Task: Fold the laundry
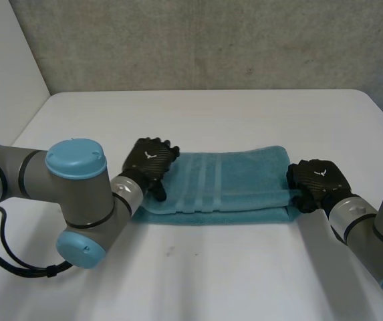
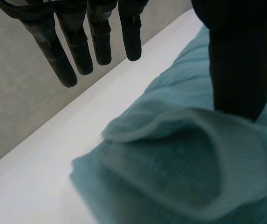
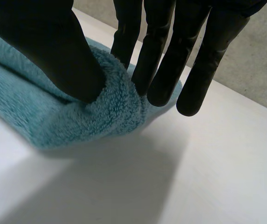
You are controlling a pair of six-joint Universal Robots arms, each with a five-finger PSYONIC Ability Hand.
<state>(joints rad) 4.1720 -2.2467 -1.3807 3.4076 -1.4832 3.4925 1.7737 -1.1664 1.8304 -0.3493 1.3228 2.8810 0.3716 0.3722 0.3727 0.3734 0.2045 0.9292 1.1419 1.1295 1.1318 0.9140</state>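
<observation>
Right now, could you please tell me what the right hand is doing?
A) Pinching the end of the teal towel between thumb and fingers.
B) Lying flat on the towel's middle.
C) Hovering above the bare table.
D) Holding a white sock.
A: in the right wrist view the right hand nips the end of the teal towel between thumb and fingers.

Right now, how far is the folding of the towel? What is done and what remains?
Done: the teal towel lies on the white table as a long strip, already doubled lengthwise. In hand: the right hand pinches one end between thumb and fingers; the left hand is open, thumb resting on the other end. Left: probably folding the strip across its length.
</observation>
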